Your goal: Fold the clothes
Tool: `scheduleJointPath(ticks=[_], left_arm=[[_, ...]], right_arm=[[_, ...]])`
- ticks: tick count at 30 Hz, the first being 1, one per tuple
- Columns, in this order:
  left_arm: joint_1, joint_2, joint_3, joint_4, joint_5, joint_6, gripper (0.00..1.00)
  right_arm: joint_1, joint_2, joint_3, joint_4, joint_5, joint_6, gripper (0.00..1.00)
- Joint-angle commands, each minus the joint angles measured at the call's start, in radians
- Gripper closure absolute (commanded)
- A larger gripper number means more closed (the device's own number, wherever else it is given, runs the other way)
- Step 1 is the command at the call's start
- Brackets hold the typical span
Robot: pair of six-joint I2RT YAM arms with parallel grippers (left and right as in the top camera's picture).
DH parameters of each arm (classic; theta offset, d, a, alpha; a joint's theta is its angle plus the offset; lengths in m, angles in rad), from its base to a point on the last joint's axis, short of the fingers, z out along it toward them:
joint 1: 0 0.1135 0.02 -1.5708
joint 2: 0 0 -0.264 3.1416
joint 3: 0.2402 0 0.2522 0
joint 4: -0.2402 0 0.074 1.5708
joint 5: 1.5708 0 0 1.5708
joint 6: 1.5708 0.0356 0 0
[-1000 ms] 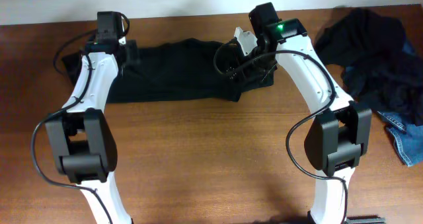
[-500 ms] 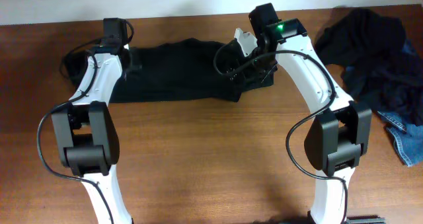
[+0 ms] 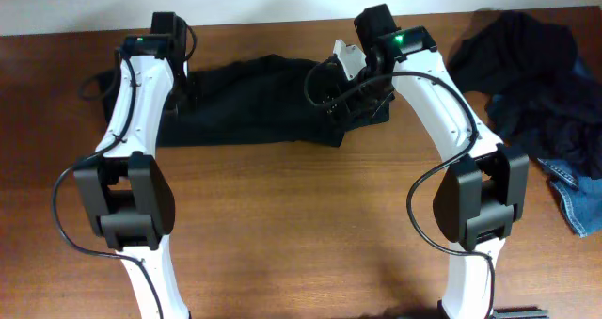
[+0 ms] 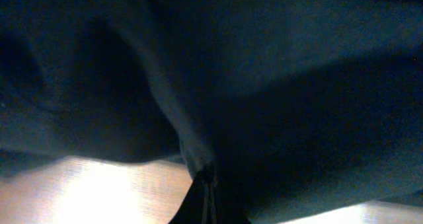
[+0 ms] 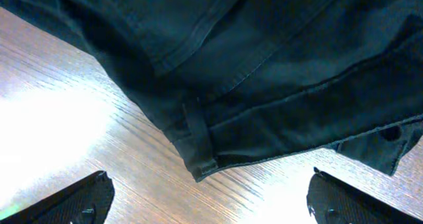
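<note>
The overhead view looks down from high above and takes in the whole worktop (image 3: pixel 282 215). The left wrist view sits almost against the black garment (image 4: pixel 277 72), and fabric fills most of it. The right wrist view looks down from slightly farther off and shares that garment and the wood with both.

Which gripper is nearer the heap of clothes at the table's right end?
Right. The right gripper is open over the right end of the long black garment, the end nearest the heap of clothes. The left gripper is shut on that garment's opposite, left end.
</note>
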Motion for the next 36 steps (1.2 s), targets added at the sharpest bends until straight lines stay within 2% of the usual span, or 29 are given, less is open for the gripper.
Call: scheduleJointPath(ticks=[1, 7, 8, 9, 10, 12, 14, 18, 24, 29, 36], left_arm=[[0.000, 0.003, -0.008, -0.034, 0.020, 0.002, 0.99], [-0.004, 0.003, -0.171, 0.017, 0.023, 0.003, 1.00], [-0.004, 0.003, -0.193, 0.037, 0.019, 0.006, 0.92], [-0.002, 0.003, -0.209, 0.058, 0.011, 0.006, 0.76], [0.000, 0.003, -0.210, 0.066, 0.008, 0.006, 0.68], [0.006, 0.003, -0.206, 0.106, 0.008, 0.006, 0.41], [0.006, 0.002, -0.183, 0.140, 0.008, 0.006, 0.26], [0.006, 0.001, -0.122, 0.183, 0.008, 0.006, 0.17], [0.006, 0.001, -0.068, 0.219, 0.008, 0.006, 0.16], [0.006, 0.001, -0.055, 0.233, 0.008, 0.006, 0.17], [0.006, 0.001, -0.055, 0.240, 0.008, 0.006, 0.18]], right_arm=[[0.000, 0.008, 0.023, 0.000, 0.005, -0.009, 0.01], [-0.004, 0.008, 0.023, -0.003, 0.005, 0.037, 0.01], [-0.007, 0.008, 0.023, 0.000, 0.006, 0.060, 0.01], [-0.018, 0.008, 0.023, 0.004, 0.009, 0.105, 0.01], [-0.025, 0.008, 0.023, 0.005, 0.008, 0.132, 0.01], [-0.061, 0.008, 0.023, 0.000, 0.008, 0.219, 0.01], [-0.098, 0.008, 0.023, -0.029, 0.004, 0.282, 0.01], [-0.126, 0.008, 0.022, -0.087, -0.029, 0.295, 0.01], [-0.092, 0.008, -0.078, -0.012, -0.030, 0.364, 0.00], [-0.082, 0.008, -0.200, 0.134, -0.087, 0.396, 0.15], [-0.038, 0.008, -0.296, 0.349, -0.100, 0.419, 0.27]])
